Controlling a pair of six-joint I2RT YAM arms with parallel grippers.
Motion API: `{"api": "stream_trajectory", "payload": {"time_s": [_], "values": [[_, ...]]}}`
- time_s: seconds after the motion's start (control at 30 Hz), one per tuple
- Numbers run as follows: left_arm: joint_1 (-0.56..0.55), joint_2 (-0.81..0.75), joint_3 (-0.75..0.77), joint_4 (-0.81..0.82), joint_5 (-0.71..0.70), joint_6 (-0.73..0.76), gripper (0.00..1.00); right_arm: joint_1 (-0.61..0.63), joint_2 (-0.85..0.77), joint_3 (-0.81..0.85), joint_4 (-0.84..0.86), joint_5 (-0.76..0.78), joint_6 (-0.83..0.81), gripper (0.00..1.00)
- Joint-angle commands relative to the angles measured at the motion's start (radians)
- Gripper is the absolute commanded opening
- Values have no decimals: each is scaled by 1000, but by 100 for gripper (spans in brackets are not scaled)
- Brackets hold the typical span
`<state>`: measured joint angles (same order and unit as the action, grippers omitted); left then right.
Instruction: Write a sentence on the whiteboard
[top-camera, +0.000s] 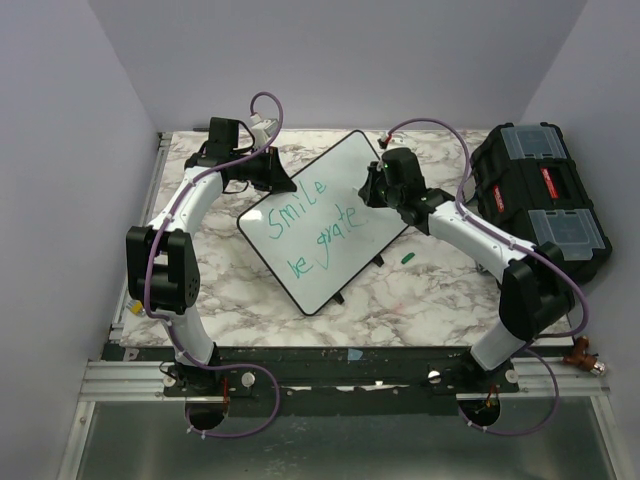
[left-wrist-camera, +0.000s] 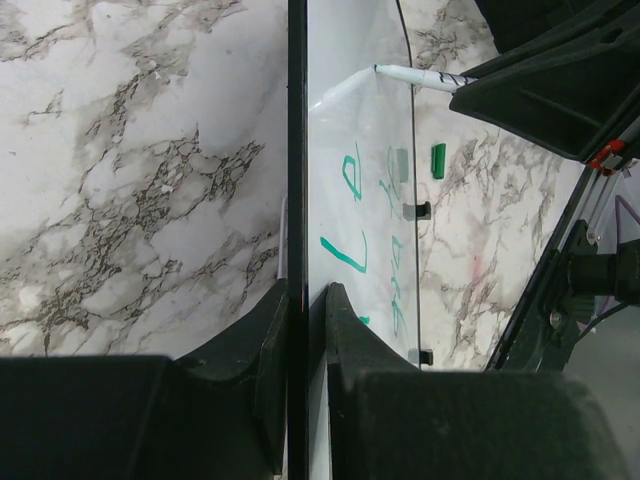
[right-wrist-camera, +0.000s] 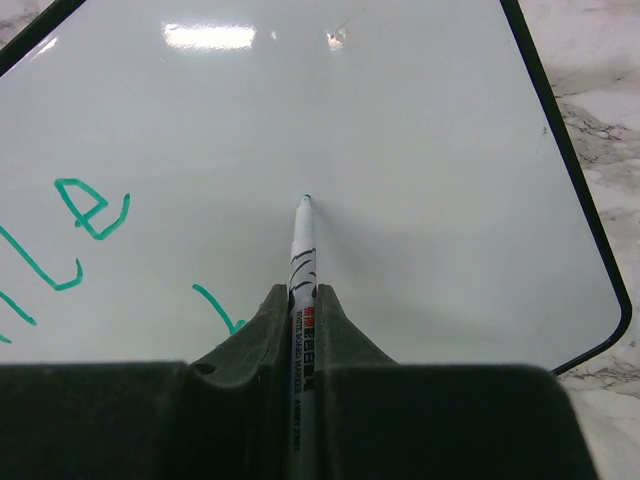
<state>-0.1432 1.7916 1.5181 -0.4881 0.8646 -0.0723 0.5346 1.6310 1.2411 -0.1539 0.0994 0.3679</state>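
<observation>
Top external view shows my sentence (top-camera: 297, 212) reaching "Smile be grate" on the whiteboard (top-camera: 345, 170), which sits askew on the marble table (top-camera: 420, 300) between my arms, so I judge only the last letters remain, with my left gripper (left-wrist-camera: 302, 295) clamped on its edge and my right gripper (right-wrist-camera: 302, 295) closed tight around the marker (right-wrist-camera: 301, 240).

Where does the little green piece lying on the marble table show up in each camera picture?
Top view: the green piece lies on the marble table, beside the whiteboard's lower right edge.
Left wrist view: right of centre, upper half, just past the board's edge.
Right wrist view: not in it.
Shared landmark: the whiteboard's green writing, seen in all three.
</observation>
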Motion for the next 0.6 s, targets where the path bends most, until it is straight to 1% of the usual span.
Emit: {"api": "stream_trajectory", "payload": {"time_s": [0.0, 0.17, 0.4, 0.57], "values": [[-3, -40, -9, 47, -35, 104, 0, -6, 22, 3, 4, -38, -9, 1], [-2, -37, -4, 45, -35, 102, 0, -5, 12, -14, -12, -42, -39, 1], [-3, -38, -3, 43, -35, 100, 0, -6, 3, -58, -6, -90, -25, 1], [-3, -38, -3, 44, -33, 100, 0, -5, -9, -95, -3, -93, -21, 1]]}}
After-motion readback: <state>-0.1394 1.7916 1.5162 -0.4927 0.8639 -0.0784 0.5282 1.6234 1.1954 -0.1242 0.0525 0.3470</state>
